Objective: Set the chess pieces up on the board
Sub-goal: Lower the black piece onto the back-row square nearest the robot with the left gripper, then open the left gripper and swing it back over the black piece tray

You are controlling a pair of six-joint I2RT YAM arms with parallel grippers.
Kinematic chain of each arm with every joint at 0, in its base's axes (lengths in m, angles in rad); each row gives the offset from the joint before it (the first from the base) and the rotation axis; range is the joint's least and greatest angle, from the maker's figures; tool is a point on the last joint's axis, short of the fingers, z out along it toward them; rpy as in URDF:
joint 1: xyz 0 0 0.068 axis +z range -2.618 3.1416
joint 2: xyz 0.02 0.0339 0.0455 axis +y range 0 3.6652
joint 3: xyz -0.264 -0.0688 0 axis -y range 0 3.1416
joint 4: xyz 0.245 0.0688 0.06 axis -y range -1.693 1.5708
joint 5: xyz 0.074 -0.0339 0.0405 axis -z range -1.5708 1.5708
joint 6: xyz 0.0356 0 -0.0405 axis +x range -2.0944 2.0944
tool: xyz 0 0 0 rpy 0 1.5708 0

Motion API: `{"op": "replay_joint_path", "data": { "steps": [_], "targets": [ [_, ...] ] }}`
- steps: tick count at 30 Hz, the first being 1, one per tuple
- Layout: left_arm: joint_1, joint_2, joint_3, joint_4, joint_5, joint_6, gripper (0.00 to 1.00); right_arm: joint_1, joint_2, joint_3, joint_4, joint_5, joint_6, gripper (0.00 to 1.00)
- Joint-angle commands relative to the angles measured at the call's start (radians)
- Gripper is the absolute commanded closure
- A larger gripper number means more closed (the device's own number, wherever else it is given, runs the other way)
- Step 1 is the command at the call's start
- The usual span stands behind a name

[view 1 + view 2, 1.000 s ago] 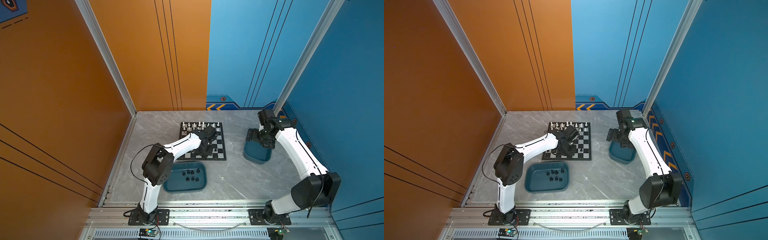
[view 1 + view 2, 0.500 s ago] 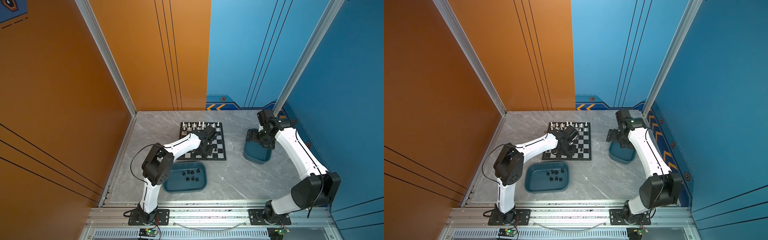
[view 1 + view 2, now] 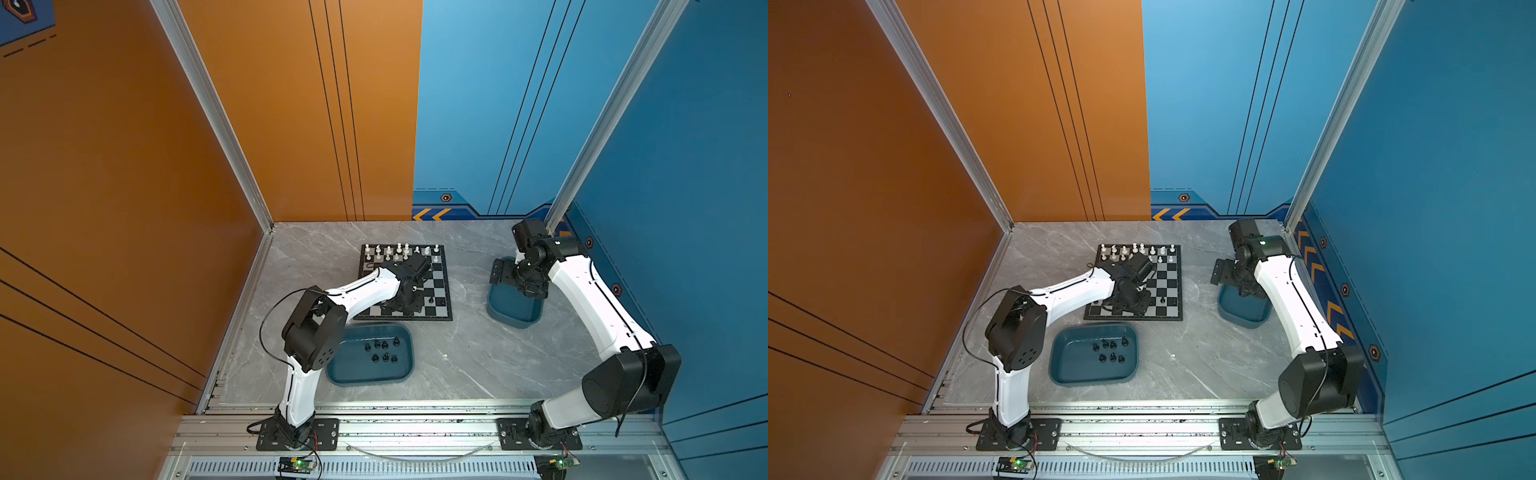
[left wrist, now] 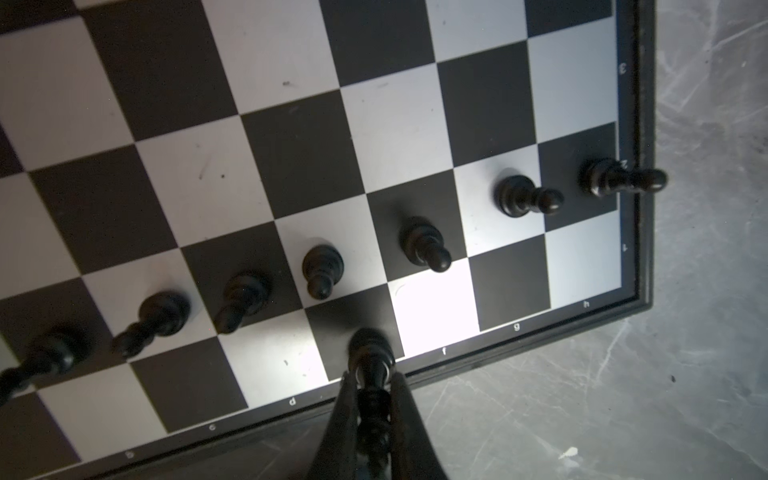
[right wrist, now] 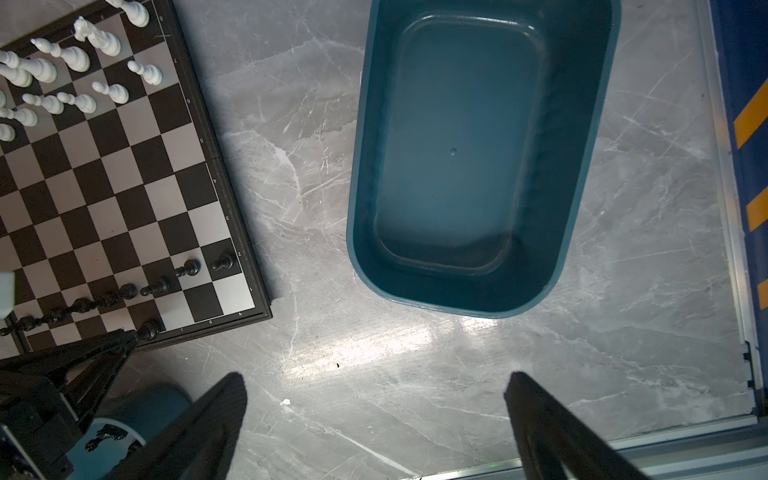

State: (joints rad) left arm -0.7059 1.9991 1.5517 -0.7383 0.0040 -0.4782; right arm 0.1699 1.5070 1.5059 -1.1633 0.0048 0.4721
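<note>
The board (image 3: 438, 278) (image 3: 1169, 282) lies mid-table, with white chess pieces (image 3: 399, 251) (image 5: 75, 58) filling its two far rows. Several black pawns (image 4: 424, 245) stand in a row near its front edge. My left gripper (image 4: 371, 380) (image 3: 403, 307) is shut on a black piece (image 4: 371, 351). The piece's base rests on a dark square in the front row at the board's rim. More black pieces (image 3: 384, 351) (image 3: 1111, 351) sit in a teal tray (image 3: 370, 381). My right gripper (image 5: 374, 395) (image 3: 500, 274) hangs open above bare table, holding nothing.
An empty teal tray (image 5: 561, 166) (image 3: 515, 318) sits right of the board, just beyond my right gripper. The table's metal edge rail (image 5: 727, 208) and the blue wall are close on the right. My left arm (image 3: 353, 293) crosses the board's left side.
</note>
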Motion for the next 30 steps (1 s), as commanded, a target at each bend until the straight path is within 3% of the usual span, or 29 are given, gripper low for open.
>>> {"op": "replay_joint_path", "data": {
  "steps": [1,12,21,30],
  "targets": [
    [0.018,-0.013,-0.033,0.010,-0.045,0.014,0.94,0.006,-0.008,0.019,-0.031,0.037,0.020,0.00],
    [0.024,-0.017,-0.037,0.020,-0.062,0.021,0.94,0.022,0.013,0.042,-0.033,0.042,0.022,0.00],
    [0.024,-0.016,-0.035,0.021,-0.039,0.020,0.81,0.023,0.018,0.049,-0.035,0.049,0.015,0.00],
    [0.023,-0.020,-0.030,0.020,-0.029,0.014,0.75,0.022,0.019,0.053,-0.034,0.051,0.007,0.00]
  ]
}}
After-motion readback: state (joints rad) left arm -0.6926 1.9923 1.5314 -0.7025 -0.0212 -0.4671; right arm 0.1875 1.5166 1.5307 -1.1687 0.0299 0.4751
